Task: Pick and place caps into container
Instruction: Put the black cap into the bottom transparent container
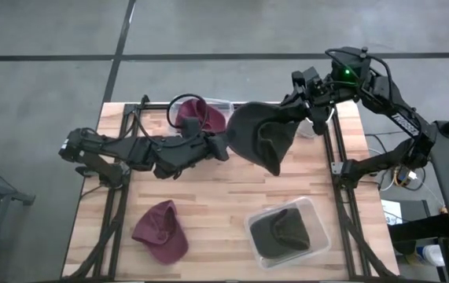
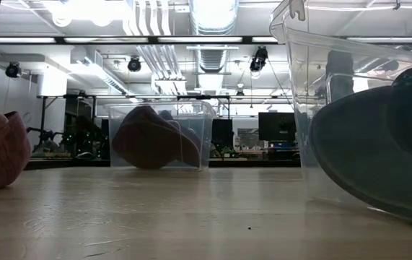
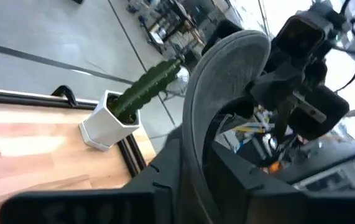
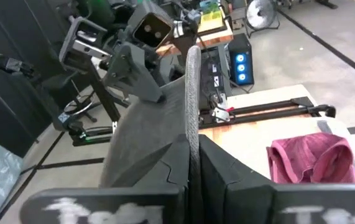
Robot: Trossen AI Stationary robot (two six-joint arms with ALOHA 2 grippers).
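Olive cap (image 1: 261,137): held above the bench at 12 o'clock, between both arms.
Left gripper (image 1: 226,145): jaws opening at the cap's 9 o'clock edge.
Right gripper (image 1: 301,110): jaws closed on its 3 o'clock edge.
Maroon cap (image 1: 161,230): loose on the bench, 7 o'clock.
Clear container (image 1: 287,233): 5 o'clock, holding a dark cap.

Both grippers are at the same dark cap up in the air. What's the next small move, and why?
Probably keep opening the left gripper so the right gripper alone carries the dark cap. The right is shut on it above the table, and the left is already letting go. The back container holds a maroon cap and the front container a dark one.
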